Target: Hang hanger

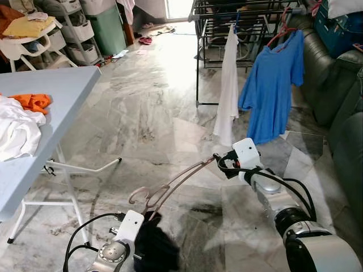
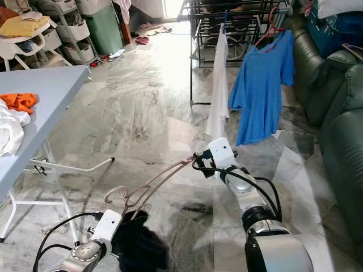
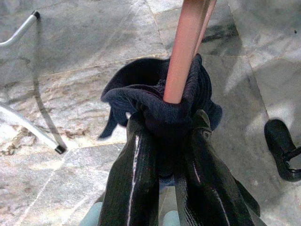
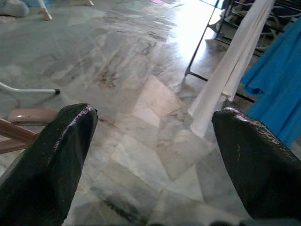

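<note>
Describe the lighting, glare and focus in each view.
Left eye view: strong glare washes out the marble floor near the drying rack; the hanger stays sharp. Right eye view: same blown-out patch. Left wrist view: evenly lit, the left pincer and dark garment crisp. Right wrist view: right pincer fingers close and soft, bright glare behind.

table (image 1: 51,90) left | drying rack (image 1: 238,22) ahead (shirts hanging) | sofa (image 1: 340,85) right

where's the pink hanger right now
The pink hanger is low in the head views, between both grippers: left gripper clamps it with dark cloth, right gripper beside its far end.
</note>
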You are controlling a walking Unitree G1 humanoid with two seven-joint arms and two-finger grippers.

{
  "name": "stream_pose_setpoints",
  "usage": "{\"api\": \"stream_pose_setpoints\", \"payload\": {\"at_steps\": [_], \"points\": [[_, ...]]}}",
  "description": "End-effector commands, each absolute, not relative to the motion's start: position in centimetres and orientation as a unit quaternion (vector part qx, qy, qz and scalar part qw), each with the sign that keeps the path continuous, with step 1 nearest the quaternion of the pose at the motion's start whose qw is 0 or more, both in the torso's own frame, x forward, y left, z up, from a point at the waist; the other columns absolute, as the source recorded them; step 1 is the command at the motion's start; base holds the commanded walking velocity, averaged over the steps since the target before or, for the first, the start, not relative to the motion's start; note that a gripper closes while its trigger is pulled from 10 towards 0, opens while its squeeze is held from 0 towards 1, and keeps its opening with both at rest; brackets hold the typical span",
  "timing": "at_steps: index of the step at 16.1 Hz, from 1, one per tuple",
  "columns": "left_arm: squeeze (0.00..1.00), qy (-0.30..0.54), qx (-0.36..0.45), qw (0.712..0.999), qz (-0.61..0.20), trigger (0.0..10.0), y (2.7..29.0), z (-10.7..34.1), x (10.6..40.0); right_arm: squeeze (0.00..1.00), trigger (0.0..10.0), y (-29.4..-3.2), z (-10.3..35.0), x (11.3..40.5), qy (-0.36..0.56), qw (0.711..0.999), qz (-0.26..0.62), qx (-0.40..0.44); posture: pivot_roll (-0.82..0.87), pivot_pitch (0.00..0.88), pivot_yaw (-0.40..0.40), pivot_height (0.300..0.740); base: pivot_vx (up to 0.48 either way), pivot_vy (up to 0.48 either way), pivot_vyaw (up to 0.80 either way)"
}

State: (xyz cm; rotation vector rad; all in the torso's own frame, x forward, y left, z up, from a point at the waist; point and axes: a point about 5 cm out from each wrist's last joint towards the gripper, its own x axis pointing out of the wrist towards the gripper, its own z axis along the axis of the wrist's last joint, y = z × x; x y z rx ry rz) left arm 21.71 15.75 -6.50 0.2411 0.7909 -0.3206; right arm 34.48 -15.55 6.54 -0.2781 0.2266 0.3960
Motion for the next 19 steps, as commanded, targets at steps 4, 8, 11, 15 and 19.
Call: {"api": "stream_pose_setpoints", "payload": {"at_steps": [4, 8, 11, 15, 19], "points": [[0.00, 0.329, 0.112, 0.921, -0.176, 10.0, 14.5, -4.9, 23.9, 0.00, 10.0, -13.4, 4.0, 32.4, 0.161, 0.933, 0.297, -0.126, -0.17, 0.000, 0.119, 0.740, 0.000, 0.000, 0.00], [0.00, 0.328, 0.117, 0.921, -0.177, 10.0, 14.7, -4.9, 23.9, 0.00, 10.0, -13.4, 3.1, 31.4, 0.173, 0.904, 0.345, -0.186, -0.17, 0.000, 0.121, 0.740, 0.000, 0.000, 0.00], [0.00, 0.326, 0.114, 0.922, -0.176, 10.0, 14.7, -4.8, 24.0, 0.00, 10.0, -13.8, 2.8, 31.0, 0.146, 0.862, 0.355, -0.331, -0.17, 0.000, 0.122, 0.740, 0.000, 0.000, 0.00], [0.00, 0.325, 0.111, 0.921, -0.185, 10.0, 14.2, -4.8, 24.0, 0.00, 10.0, -13.7, 3.3, 31.7, 0.088, 0.839, 0.302, -0.444, -0.17, 0.000, 0.124, 0.740, 0.000, 0.000, 0.00], [0.00, 0.323, 0.107, 0.920, -0.194, 10.0, 13.8, -4.8, 24.0, 0.00, 10.0, -12.9, 3.0, 31.5, 0.061, 0.824, 0.293, -0.481, -0.17, 0.000, 0.126, 0.740, 0.000, 0.000, 0.00]]}}
